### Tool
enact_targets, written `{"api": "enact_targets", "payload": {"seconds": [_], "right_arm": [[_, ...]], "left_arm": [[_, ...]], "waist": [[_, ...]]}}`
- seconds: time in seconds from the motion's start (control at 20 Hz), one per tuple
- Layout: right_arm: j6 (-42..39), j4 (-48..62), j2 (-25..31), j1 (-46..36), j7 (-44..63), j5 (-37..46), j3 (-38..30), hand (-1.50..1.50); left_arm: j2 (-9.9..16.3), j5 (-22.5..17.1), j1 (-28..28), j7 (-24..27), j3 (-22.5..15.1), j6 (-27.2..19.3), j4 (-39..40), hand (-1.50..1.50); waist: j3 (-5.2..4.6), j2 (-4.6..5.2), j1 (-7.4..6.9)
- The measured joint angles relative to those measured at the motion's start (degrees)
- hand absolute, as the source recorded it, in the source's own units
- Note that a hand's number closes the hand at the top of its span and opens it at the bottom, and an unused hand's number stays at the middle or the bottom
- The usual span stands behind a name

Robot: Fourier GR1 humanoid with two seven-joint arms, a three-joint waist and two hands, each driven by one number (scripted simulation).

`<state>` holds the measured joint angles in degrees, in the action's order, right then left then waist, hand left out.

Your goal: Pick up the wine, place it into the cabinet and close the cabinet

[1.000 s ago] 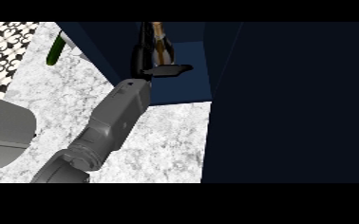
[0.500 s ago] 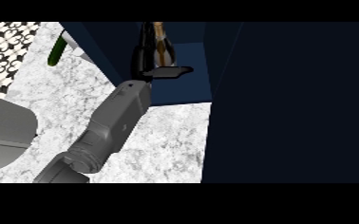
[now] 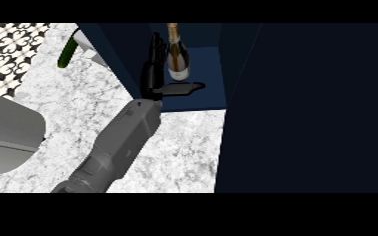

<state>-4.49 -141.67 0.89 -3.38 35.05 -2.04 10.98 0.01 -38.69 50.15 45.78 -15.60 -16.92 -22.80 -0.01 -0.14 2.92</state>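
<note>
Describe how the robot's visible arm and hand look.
One forearm shows: a smooth, rounded grey shell, blocky near the wrist, without visible cables or markings. It ends in a black hand with slim black fingers and a flat black thumb.

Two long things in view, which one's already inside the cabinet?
The wine bottle with the pale label, standing in the dark blue cabinet beside the open hand. The green cucumber lies outside, on the marble counter.

A wine bottle (image 3: 176, 55) stands upright on the dark blue cabinet's floor (image 3: 210, 97), above the marble counter (image 3: 184, 150).
</note>
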Motion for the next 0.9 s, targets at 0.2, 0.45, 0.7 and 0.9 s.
{"api": "enact_targets", "payload": {"seconds": [0.2, 0.45, 0.7, 0.9], "right_arm": [[0.08, -0.05, 0.32, 0.31, -0.13, 0.1, -0.88, -1.5], [-0.05, -0.27, 1.01, 0.21, -0.03, 0.01, -2.74, -1.5], [-0.01, -0.58, 0.86, 2.25, -0.85, 0.0, -2.92, -1.5], [0.19, -0.33, 0.62, 2.27, -1.37, 0.3, -2.3, -1.5]], "left_arm": [[-0.01, -3.85, -7.22, -1.45, -9.04, -6.93, -11.51, -1.5], [0.0, -4.09, -15.51, -1.77, -17.46, -14.39, -24.7, -1.5], [1.04, -0.91, -24.0, -5.43, -23.05, -19.99, -39.82, -1.5], [2.73, 2.24, -30.13, -8.52, -25.89, -24.45, -50.98, -1.5]], "waist": [[0.01, -0.15, -1.1], [0.03, -0.15, -2.23], [0.05, -0.24, -3.02], [0.03, -0.16, -3.18]]}}
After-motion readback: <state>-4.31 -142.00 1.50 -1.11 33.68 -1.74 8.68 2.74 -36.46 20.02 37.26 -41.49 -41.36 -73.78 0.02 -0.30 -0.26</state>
